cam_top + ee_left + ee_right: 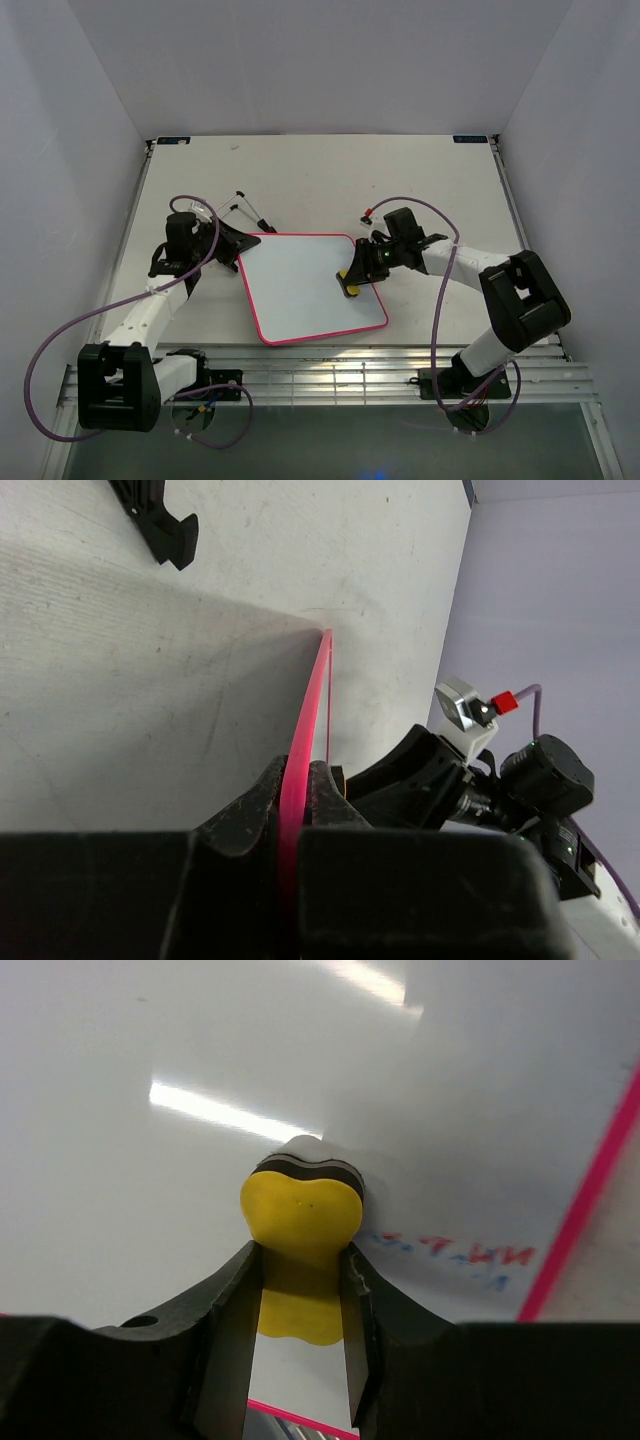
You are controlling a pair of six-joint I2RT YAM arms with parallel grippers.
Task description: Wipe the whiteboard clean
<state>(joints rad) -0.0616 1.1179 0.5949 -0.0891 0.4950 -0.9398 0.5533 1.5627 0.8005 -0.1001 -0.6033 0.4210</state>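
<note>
The whiteboard, white with a pink-red rim, lies tilted on the table between both arms. My left gripper is shut on its rim at the far left corner. In the left wrist view the pink rim runs edge-on between the left gripper fingers. My right gripper is shut on a yellow sponge pressed onto the board near its right edge. In the right wrist view the sponge sits in the right gripper on the glossy whiteboard. Faint red and blue writing shows just right of it.
Two thin black-tipped rods lie on the table behind the left gripper. A small red-tipped piece is fixed to the right arm. Grey walls close in the table on three sides, and a slatted strip runs along the near edge.
</note>
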